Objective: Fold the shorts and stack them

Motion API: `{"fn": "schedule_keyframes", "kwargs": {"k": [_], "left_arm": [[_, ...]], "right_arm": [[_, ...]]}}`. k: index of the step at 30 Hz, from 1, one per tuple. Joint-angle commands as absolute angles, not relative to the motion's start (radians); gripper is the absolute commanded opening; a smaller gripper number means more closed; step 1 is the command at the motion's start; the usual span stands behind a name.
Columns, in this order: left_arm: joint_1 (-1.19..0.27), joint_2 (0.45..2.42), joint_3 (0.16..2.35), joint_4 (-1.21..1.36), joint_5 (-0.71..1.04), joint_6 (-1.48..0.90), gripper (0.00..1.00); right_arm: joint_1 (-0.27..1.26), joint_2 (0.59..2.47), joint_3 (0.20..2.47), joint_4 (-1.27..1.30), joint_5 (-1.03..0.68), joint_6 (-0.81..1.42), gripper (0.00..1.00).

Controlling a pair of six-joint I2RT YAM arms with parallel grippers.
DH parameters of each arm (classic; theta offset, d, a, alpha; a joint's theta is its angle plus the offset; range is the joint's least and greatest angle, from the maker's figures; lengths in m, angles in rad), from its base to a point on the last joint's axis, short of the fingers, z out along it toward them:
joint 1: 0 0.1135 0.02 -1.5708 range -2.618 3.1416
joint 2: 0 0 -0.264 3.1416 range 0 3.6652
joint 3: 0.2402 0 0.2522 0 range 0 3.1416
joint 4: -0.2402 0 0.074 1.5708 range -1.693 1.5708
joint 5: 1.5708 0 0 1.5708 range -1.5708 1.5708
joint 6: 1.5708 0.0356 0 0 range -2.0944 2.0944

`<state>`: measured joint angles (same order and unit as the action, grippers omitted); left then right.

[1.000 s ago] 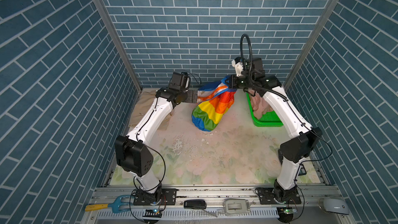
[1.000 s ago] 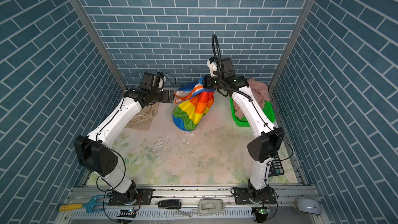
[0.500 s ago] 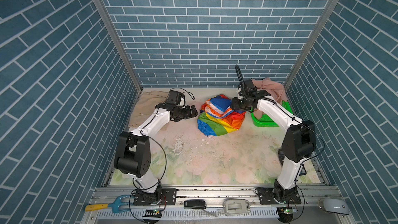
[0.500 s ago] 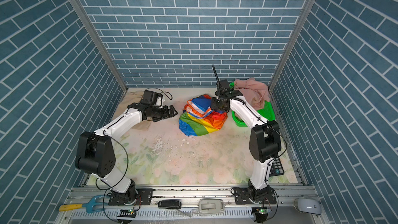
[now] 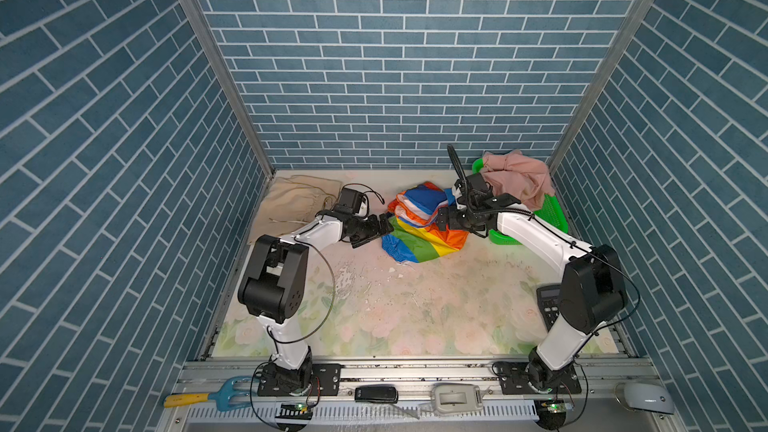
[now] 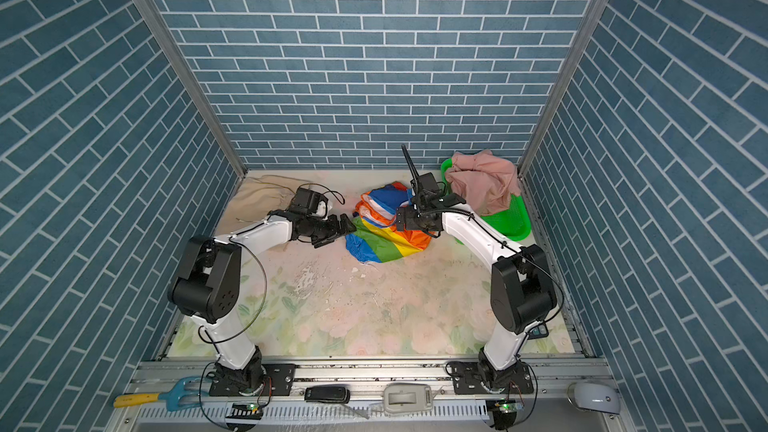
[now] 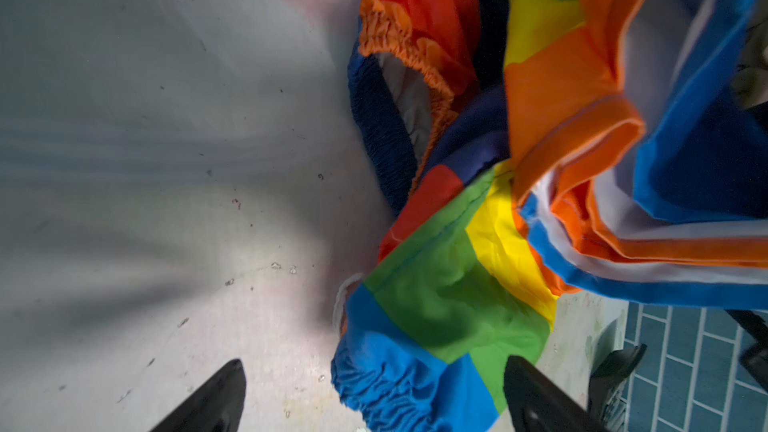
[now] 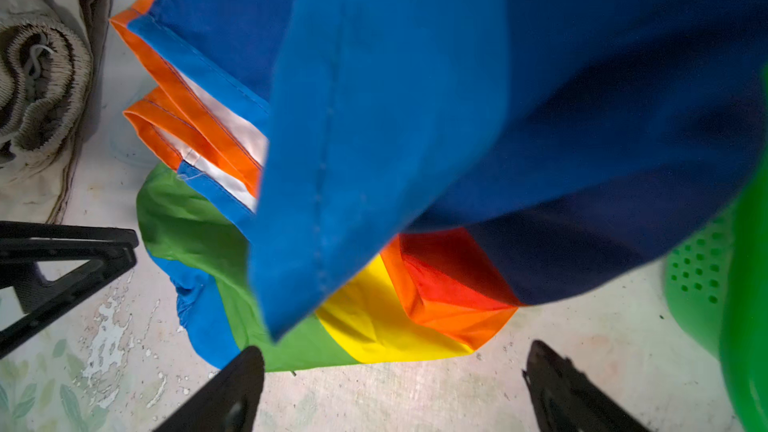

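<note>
LIGHT WORK AHEAD: A crumpled pair of shiny rainbow-striped shorts point(image 5: 419, 226) lies heaped on the floral-printed desk point(image 5: 415, 309), just beside the green plastic mesh basket point(image 5: 555, 211), on its side toward the desk's middle. A dusty pink pair point(image 5: 515, 176) is draped over that basket's rim. A beige drawstring pair point(image 5: 291, 201) lies flat, well apart from the basket and beyond the rainbow heap. The left claw point(image 7: 376, 371) and right claw point(image 8: 395, 350) flank the heap, both spread wide and gripping nothing. The rainbow cloth looks thin, light and slick, likelier to slide and billow than to keep a crease. Its gathered elastic edges point(image 7: 390, 35) or stitched hems would probably give the surest hold. The desk cover is flat but worn, with flaked patches. Blue brick-pattern walls point(image 5: 395, 56) close in on three sides, leaving little room around the basket.
</note>
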<state>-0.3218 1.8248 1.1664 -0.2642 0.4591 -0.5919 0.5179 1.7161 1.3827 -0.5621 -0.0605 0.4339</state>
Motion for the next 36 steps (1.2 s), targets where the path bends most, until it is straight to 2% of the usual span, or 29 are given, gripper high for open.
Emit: {"fn": "schedule_keyframes", "kwargs": {"k": [1, 8, 13, 16, 20, 25, 31, 36], "left_arm": [[-0.35, 1.861, 1.176, -0.246, 0.434, -0.588, 0.92], [-0.376, 1.921, 1.172, -0.173, 0.464, -0.639, 0.64], [-0.398, 1.916, 1.232, -0.164, 0.535, -0.671, 0.15], [-0.398, 1.844, 1.289, -0.152, 0.583, -0.713, 0.0], [-0.398, 1.765, 1.45, -0.172, 0.628, -0.776, 0.0], [-0.397, 1.773, 1.669, -0.214, 0.644, -0.84, 0.0], [-0.396, 1.811, 1.796, -0.213, 0.616, -0.872, 0.0], [-0.4, 1.805, 1.822, -0.159, 0.61, -0.926, 0.0]], "right_arm": [[0.512, 1.664, 1.36, -0.505, -0.082, 0.478, 0.99], [0.485, 1.621, 1.296, -0.474, -0.128, 0.495, 0.99], [0.472, 1.598, 1.264, -0.462, -0.147, 0.506, 0.99], [0.467, 1.582, 1.244, -0.46, -0.147, 0.508, 0.99], [0.465, 1.556, 1.211, -0.444, -0.159, 0.525, 0.99], [0.465, 1.475, 1.126, -0.364, -0.192, 0.574, 0.99], [0.468, 1.392, 0.996, -0.267, -0.219, 0.635, 0.99], [0.484, 1.367, 0.977, -0.257, -0.204, 0.633, 0.99]]}}
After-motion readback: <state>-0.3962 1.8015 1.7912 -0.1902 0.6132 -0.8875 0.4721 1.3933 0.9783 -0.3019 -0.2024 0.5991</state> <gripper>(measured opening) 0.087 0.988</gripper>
